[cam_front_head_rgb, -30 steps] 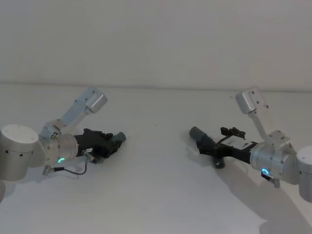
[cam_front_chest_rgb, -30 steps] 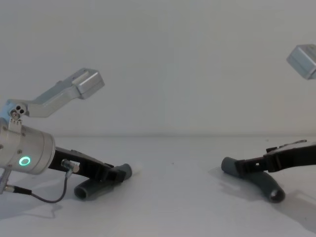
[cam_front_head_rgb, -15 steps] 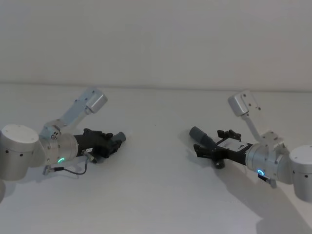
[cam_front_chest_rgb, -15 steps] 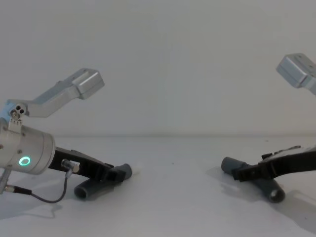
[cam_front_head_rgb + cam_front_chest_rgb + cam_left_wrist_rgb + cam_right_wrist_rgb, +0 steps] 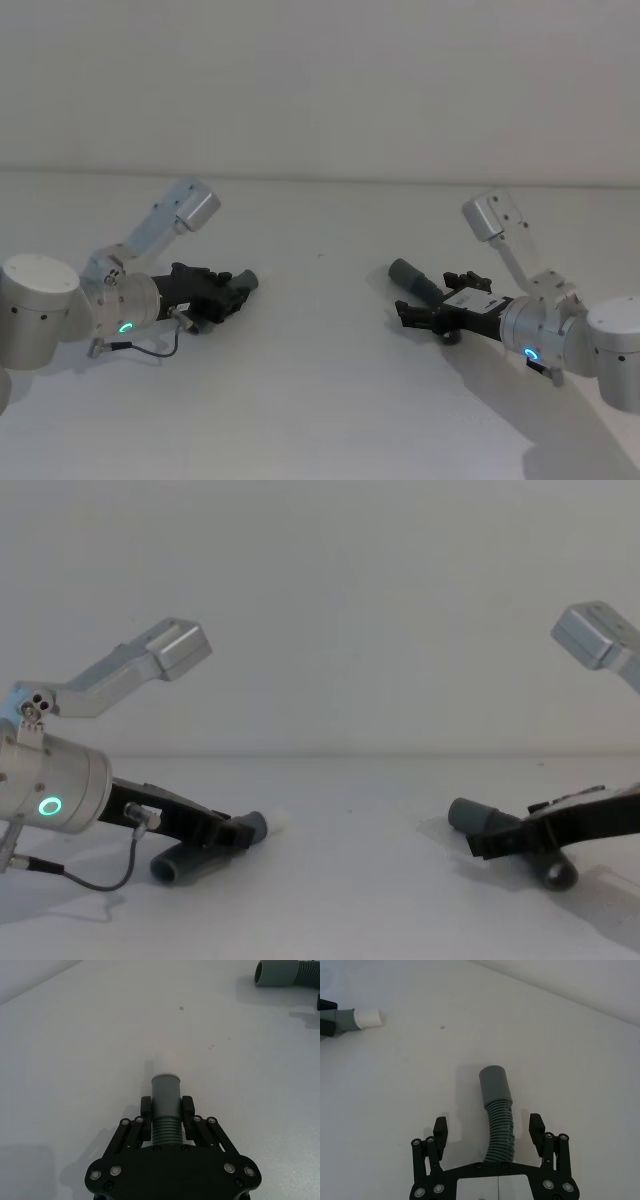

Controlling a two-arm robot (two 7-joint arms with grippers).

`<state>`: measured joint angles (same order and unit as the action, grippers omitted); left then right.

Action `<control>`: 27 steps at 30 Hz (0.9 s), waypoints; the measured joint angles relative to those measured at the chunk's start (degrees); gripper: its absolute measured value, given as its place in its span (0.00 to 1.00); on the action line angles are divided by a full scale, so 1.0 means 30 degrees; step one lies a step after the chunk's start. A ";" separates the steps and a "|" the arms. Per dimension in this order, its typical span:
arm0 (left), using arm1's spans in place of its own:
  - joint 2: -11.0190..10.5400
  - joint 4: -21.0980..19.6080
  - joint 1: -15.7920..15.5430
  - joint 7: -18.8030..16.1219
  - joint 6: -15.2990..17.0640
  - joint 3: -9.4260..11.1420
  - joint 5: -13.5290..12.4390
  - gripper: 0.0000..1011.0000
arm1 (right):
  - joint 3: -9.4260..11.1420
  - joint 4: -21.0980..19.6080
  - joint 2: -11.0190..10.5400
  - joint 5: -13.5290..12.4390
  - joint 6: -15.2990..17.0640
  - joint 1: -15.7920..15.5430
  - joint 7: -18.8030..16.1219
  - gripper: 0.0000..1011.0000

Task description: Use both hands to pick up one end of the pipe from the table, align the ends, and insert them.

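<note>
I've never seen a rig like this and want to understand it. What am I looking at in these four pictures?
This is a two-armed robot working at a white table. One picture looks down from its head, one looks across from its chest, and two come from cameras on its wrists. Two curved ribbed hose pieces are in play. The left gripper has its fingers shut on the white-tipped piece. The right gripper is open, with its fingers on either side of the cuffed piece, which lies on the table, and they are not touching it.
</note>
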<state>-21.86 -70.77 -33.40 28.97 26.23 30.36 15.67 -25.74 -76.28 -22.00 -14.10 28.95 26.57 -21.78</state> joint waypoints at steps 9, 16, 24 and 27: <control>-0.0001 0.0000 0.0000 0.0000 0.0000 0.0001 0.0000 0.34 | 0.0125 0.0183 0.0129 0.0022 0.0216 0.0065 -0.0126 0.99; -0.0001 0.0000 0.0000 0.0000 0.0000 0.0002 0.0000 0.34 | 0.0214 0.0285 0.0198 0.0037 0.0315 0.0103 -0.0215 0.99; -0.0001 0.0001 0.0000 0.0000 -0.0001 0.0002 -0.0001 0.34 | 0.0253 0.0339 0.0237 0.0050 0.0385 0.0116 -0.0251 0.88; -0.0001 0.0000 0.0000 0.0000 0.0000 0.0001 0.0000 0.34 | 0.0265 0.0354 0.0243 0.0052 0.0396 0.0120 -0.0258 0.79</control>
<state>-21.86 -70.77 -33.40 28.97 26.23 30.36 15.67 -24.94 -75.22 -21.27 -13.95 30.14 26.93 -22.55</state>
